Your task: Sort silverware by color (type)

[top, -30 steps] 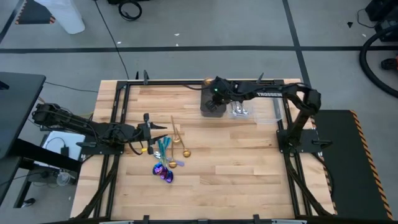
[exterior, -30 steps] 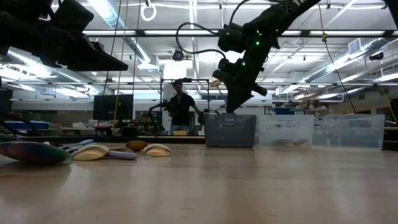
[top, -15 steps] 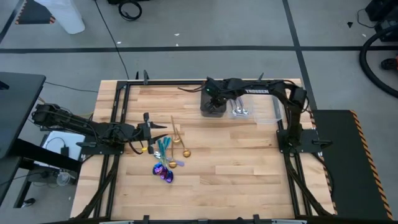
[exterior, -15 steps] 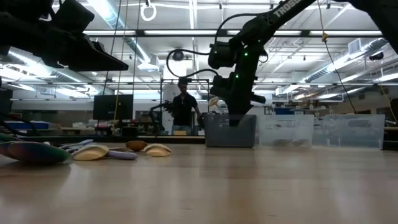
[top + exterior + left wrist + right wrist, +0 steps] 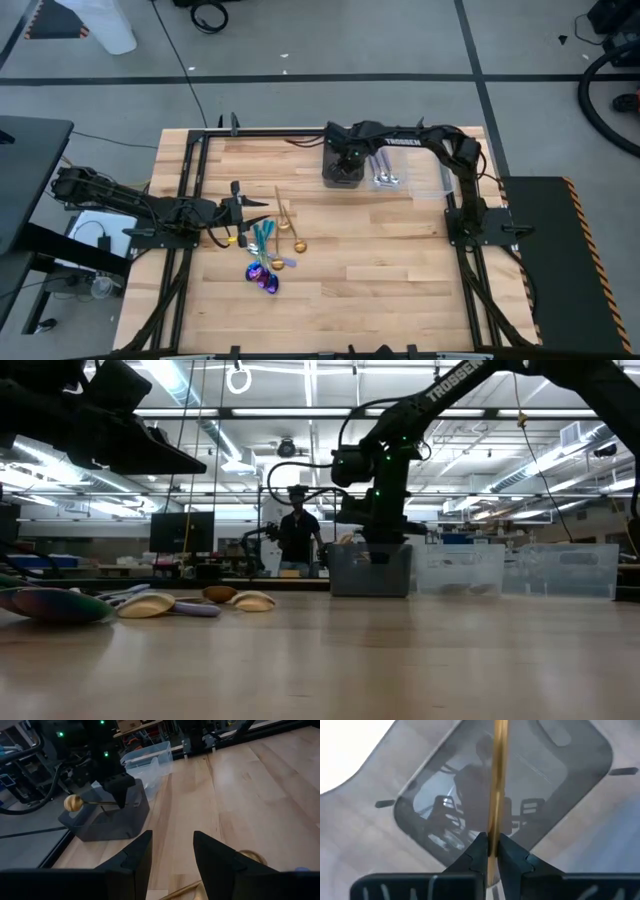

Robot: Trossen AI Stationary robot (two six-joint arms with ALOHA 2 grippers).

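My right gripper (image 5: pixel 345 157) hangs over the dark bin (image 5: pixel 341 178) at the far middle of the table, shut on a gold spoon (image 5: pixel 497 785). The spoon's bowl (image 5: pixel 73 802) sticks out sideways past the bin's wall (image 5: pixel 110 822). My left gripper (image 5: pixel 172 855) waits partly open and raised near the table's left edge (image 5: pixel 245 205). Just beyond it, gold (image 5: pixel 290 225), teal (image 5: pixel 262 238) and purple-rainbow (image 5: pixel 263 280) spoons lie flat in a loose pile (image 5: pixel 150 603). Silver spoons (image 5: pixel 385 178) lie in a clear bin beside the dark one. My right gripper pinches the gold spoon's thin handle (image 5: pixel 493 832) between its two fingers (image 5: pixel 120 795), which come from above and point down into the bin's mouth. The fingers lie across the handle. The spoon is lifted clear and roughly level, bowl end out over the bin's rim.
A second clear bin (image 5: pixel 430 180) stands right of the one with the silver spoons. A black metal frame (image 5: pixel 190 180) runs round the wooden table top. Bare wood (image 5: pixel 400 270) fills the near and right parts. A person (image 5: pixel 295 540) stands in the room behind.
My right gripper has come down from above the dark bin to its mouth and swung from a slant to pointing straight down, shifting slightly toward the table's left. The gold spoon has gone down with it. The left arm and the pile have kept still.
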